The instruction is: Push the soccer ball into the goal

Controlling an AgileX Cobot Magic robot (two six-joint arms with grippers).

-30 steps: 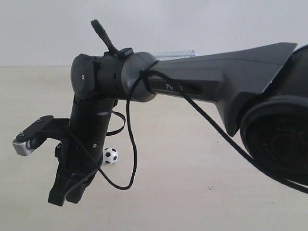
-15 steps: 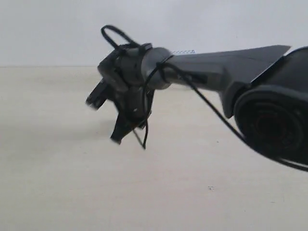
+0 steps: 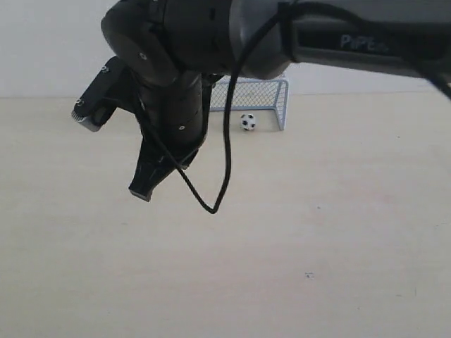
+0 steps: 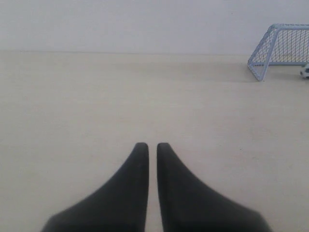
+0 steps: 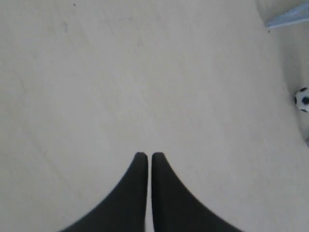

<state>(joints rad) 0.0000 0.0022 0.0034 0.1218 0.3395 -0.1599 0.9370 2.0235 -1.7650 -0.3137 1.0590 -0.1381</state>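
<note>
the soccer ball (image 3: 247, 122) sits far off on the table (image 3: 317, 267), in the mouth of the goal (image 3: 284, 98), nearer its right post. the right gripper (image 3: 141, 190) hangs nearer and to the left, clenched on nothing (the left gripper (image 4: 148, 145) is pressed together too).

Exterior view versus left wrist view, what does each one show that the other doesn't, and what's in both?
Only the exterior view shows the right arm, its loose black cable and the right gripper, shut and pointing down over the table. Only the left wrist view shows the left gripper, its fingers nearly together and holding nothing. Both show the table, the light-blue goal and the soccer ball at its mouth. In the wrist view the picture's edge cuts the ball off.
</note>
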